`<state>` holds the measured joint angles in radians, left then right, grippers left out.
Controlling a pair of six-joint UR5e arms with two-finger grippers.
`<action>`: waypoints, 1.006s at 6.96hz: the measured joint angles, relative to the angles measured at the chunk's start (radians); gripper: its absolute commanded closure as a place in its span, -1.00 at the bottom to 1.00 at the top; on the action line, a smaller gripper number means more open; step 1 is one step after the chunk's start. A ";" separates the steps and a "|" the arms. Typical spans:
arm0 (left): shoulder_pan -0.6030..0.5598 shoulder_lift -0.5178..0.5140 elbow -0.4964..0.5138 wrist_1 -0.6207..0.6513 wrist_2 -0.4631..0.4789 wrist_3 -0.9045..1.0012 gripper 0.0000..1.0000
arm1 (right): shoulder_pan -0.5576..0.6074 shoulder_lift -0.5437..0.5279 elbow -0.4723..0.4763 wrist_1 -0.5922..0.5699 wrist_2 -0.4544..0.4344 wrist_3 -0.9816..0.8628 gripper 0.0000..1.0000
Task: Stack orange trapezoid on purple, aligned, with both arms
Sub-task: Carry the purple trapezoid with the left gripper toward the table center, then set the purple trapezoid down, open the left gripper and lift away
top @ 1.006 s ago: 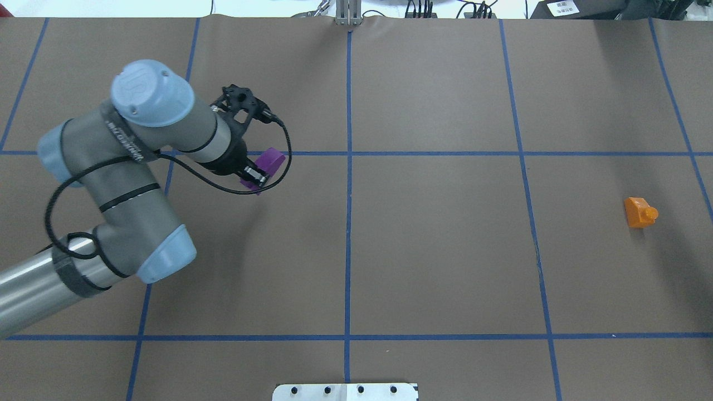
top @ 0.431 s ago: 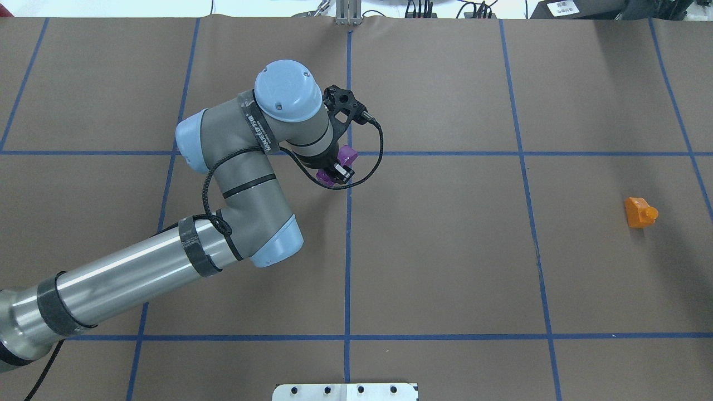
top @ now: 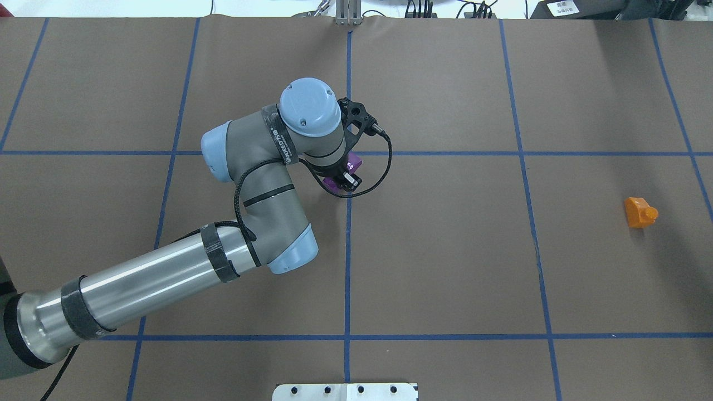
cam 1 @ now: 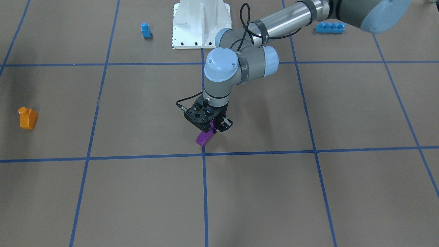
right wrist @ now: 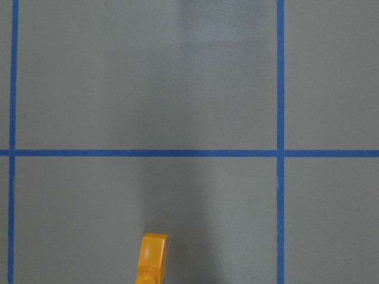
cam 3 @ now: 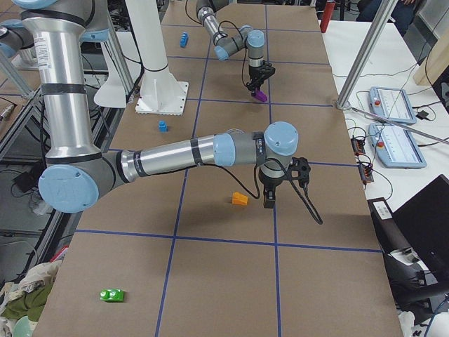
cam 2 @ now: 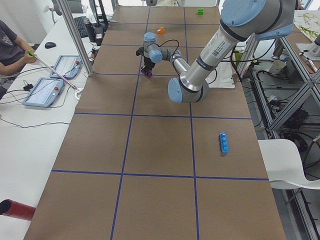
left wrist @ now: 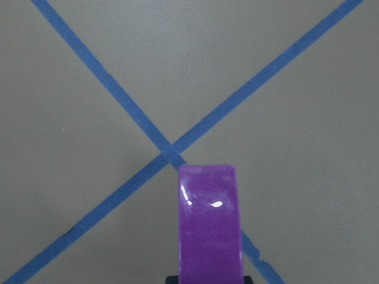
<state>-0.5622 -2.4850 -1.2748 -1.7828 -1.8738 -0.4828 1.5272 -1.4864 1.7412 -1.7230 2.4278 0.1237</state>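
My left gripper (cam 1: 210, 128) is shut on the purple brick (cam 1: 204, 136) and holds it tilted, low over the blue tape crossing at the table's middle. The brick also shows in the overhead view (top: 354, 162) and fills the lower middle of the left wrist view (left wrist: 210, 225). The orange trapezoid (top: 639, 212) lies on its side far to the right, stud pointing right. It shows at the bottom of the right wrist view (right wrist: 153, 255). My right gripper (cam 3: 269, 202) hangs beside the orange trapezoid (cam 3: 240, 199) in the exterior right view only; I cannot tell whether it is open or shut.
A small blue single-stud brick (cam 1: 145, 30) stands near the white robot base (cam 1: 200, 24). A long blue four-stud brick (cam 1: 330, 27) lies behind the left arm. A green brick (cam 3: 112, 295) lies at the table's near right end. Operators sit along the far side.
My left arm has swung right, carrying the purple brick from the left cell to the middle tape crossing. The orange trapezoid has not moved.
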 measured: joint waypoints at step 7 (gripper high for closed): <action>-0.070 -0.030 -0.007 0.006 0.007 0.000 -1.00 | -0.060 0.006 0.040 0.002 0.005 0.076 -1.00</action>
<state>-0.6322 -2.5147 -1.2822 -1.7771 -1.8672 -0.4829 1.4669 -1.4806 1.7809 -1.7209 2.4324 0.1998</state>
